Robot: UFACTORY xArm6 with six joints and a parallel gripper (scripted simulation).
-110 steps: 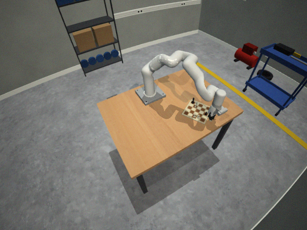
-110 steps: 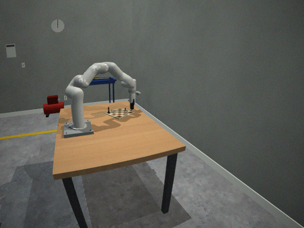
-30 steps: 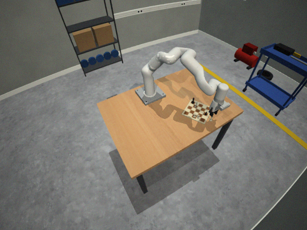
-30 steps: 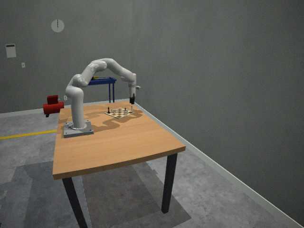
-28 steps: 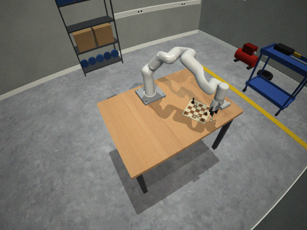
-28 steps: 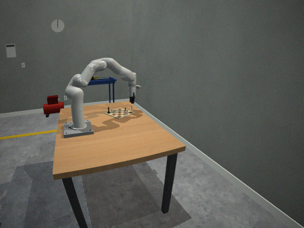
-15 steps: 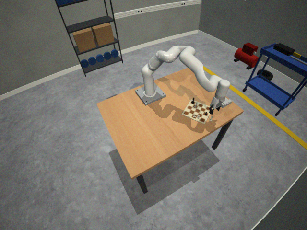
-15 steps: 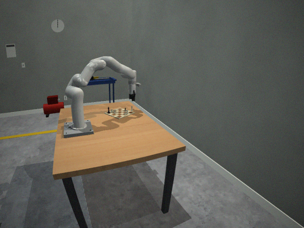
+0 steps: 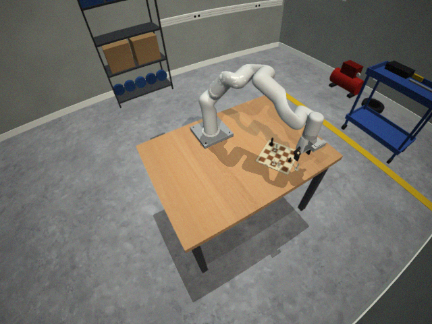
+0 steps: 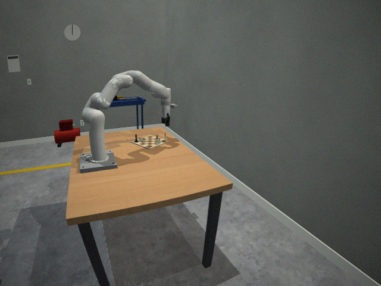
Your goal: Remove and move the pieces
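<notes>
A small chessboard [image 9: 277, 158] lies near the table's right corner; it also shows in the exterior view [image 10: 149, 141]. Several small pieces stand on it, dark and light; the square labels are too small to read. A tall dark piece [image 9: 271, 141] stands at the board's far corner. A light piece [image 9: 296, 166] stands upright on the table just off the board's right edge, also in the exterior view [image 10: 165, 135]. My gripper [image 9: 297, 153] [image 10: 166, 120] is open and empty, raised above that light piece.
The arm's base [image 9: 211, 133] is bolted to the table's far side. The table edge runs close to the board's right side. A blue cart [image 9: 394, 104], a red compressor [image 9: 347, 77] and a shelf [image 9: 130, 52] stand away on the floor.
</notes>
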